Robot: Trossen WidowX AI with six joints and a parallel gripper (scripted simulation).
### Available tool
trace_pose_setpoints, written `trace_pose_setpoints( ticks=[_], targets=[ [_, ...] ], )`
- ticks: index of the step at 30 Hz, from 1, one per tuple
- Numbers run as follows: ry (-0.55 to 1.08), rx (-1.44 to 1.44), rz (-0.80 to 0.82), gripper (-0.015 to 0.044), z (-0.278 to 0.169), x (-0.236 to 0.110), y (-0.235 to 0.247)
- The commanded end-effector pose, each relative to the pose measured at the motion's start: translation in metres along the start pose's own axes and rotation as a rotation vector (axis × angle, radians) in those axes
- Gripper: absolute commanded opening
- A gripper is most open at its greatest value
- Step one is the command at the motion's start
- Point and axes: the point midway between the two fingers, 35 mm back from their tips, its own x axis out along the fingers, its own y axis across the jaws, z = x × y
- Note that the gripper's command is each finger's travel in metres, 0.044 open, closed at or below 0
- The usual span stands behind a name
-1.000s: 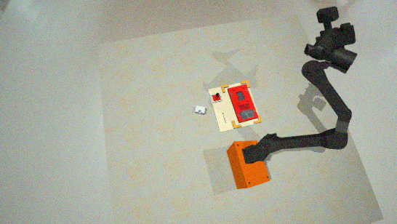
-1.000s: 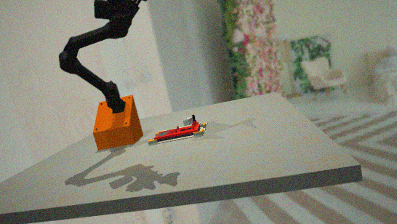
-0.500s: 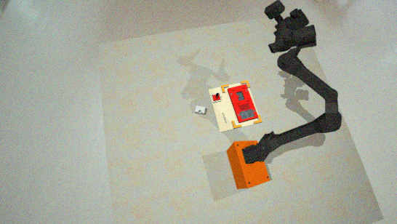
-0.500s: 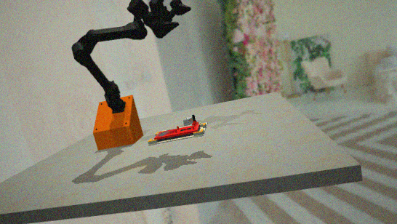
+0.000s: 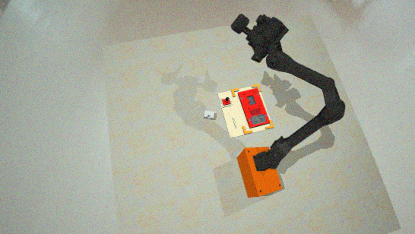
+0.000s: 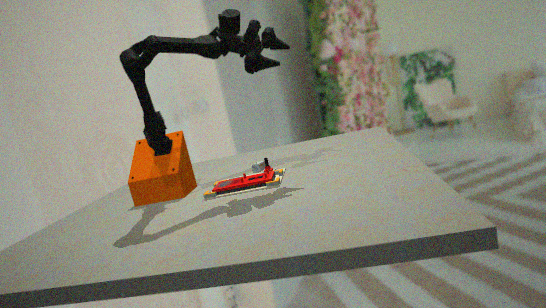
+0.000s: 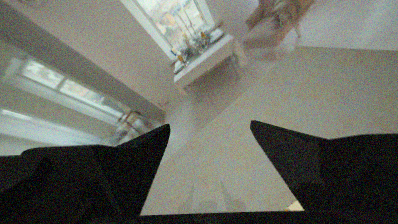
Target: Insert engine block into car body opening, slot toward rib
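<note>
Gripper (image 5: 262, 57) is wide open w/ nothing in it, high up and well away from the red car body (image 5: 254, 109).

Top view: the car body lies on a cream board (image 5: 235, 118) w/ orange corner bits. A small red-and-black part (image 5: 226, 102) sits on the board just left of the car body. A little white block (image 5: 209, 115), prob the engine block, lies on the table (image 5: 152, 171) left of the board, not touching it. An orange base box (image 5: 259, 175) stands below the car body, and the black arm (image 5: 327, 95) bends from it out to the right, then back up past the car body's top end.

Exterior view: gripper (image 6: 272, 52) hangs far above the car body (image 6: 243, 182), fingers spread. The base box (image 6: 160, 172) is left of the car body.

Wrist view: two black fingers stand apart w/ bare table (image 7: 300, 95) between them. Car body can't be seen here.
</note>
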Motion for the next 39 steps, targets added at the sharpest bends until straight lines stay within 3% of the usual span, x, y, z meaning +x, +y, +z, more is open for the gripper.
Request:
trace_pose_setpoints(
  ticks=[1,12,24,34,39],
  targets=[
    [0.125,-0.032,0.022,0.0440,-0.046,0.006,0.017],
    [0.456,-0.113,-0.020,0.0440,-0.165,0.005,0.030],
    [0.780,-0.209,-0.194,0.0440,-0.274,-0.024,0.007],
    [0.991,-0.312,-0.431,0.0440,-0.338,-0.065,-0.032],
    [1.014,-0.328,-0.472,0.0440,-0.345,-0.074,-0.040]
  ],
)
